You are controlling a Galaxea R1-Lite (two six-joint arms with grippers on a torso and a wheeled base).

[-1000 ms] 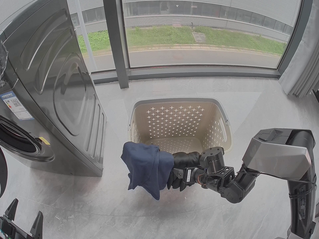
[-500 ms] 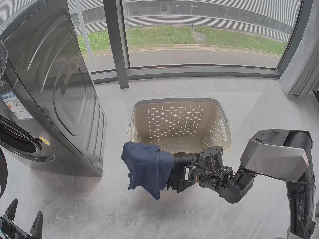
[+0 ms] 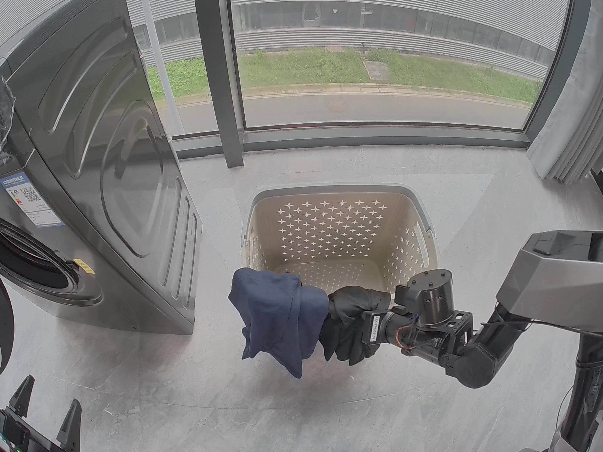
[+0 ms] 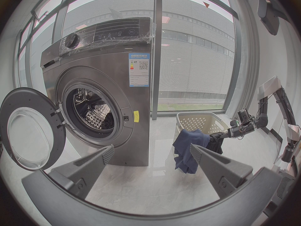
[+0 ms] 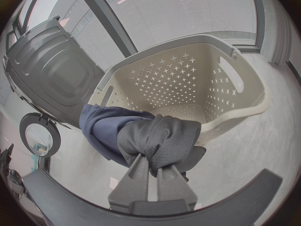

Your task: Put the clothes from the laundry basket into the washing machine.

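Note:
A beige laundry basket [image 3: 429, 228] [image 5: 250, 107] [image 4: 182, 120] stands on the floor in front of the window. A navy garment [image 3: 276, 318] [image 5: 100, 129] [image 4: 186, 148] hangs over its near left corner. My right gripper [image 5: 153, 167] [image 3: 359, 329] is shut on a black mesh garment [image 5: 163, 138] [image 3: 348, 321] [image 4: 217, 142], hanging over the basket's near rim, beside the navy cloth. The grey washing machine [image 3: 94, 158] [image 4: 103, 88] stands to the left, its round door [image 4: 29, 129] swung open. My left gripper [image 4: 150, 153] [image 3: 44, 412] hangs open low at the left, facing the drum [image 4: 92, 110].
A window with a dark upright post [image 3: 220, 64] runs along the far side. A grey curtain [image 3: 575, 114] hangs at the right. Bare pale floor [image 3: 188, 384] lies between the basket and the washer.
My right arm has drawn back to the right, and the black garment has shifted a little right with it. The navy garment and left gripper stay put.

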